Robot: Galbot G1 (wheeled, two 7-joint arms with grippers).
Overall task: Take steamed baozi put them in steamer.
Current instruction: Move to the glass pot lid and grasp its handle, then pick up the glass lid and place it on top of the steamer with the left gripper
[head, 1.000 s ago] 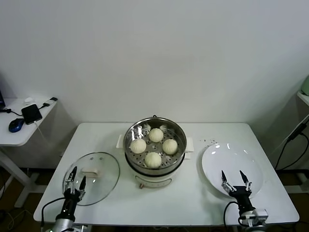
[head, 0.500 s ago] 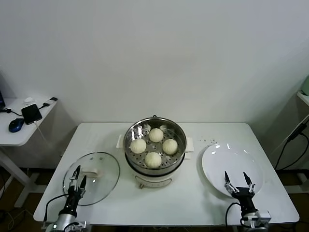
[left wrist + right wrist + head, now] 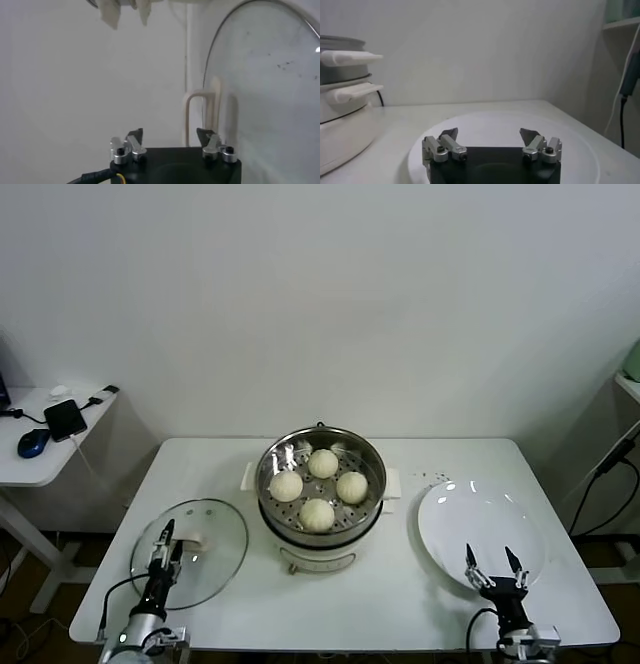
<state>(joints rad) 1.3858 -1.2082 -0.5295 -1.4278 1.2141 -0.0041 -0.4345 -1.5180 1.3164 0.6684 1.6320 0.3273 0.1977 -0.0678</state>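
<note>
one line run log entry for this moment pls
baozi: all four in steamer | plate: bare | left claw: open, over lid | right claw: open, plate's near edge

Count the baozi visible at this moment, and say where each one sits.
4, all on the perforated tray inside the steamer: one baozi at the back, one on the left, one on the right, one at the front. The white plate holds none.
</note>
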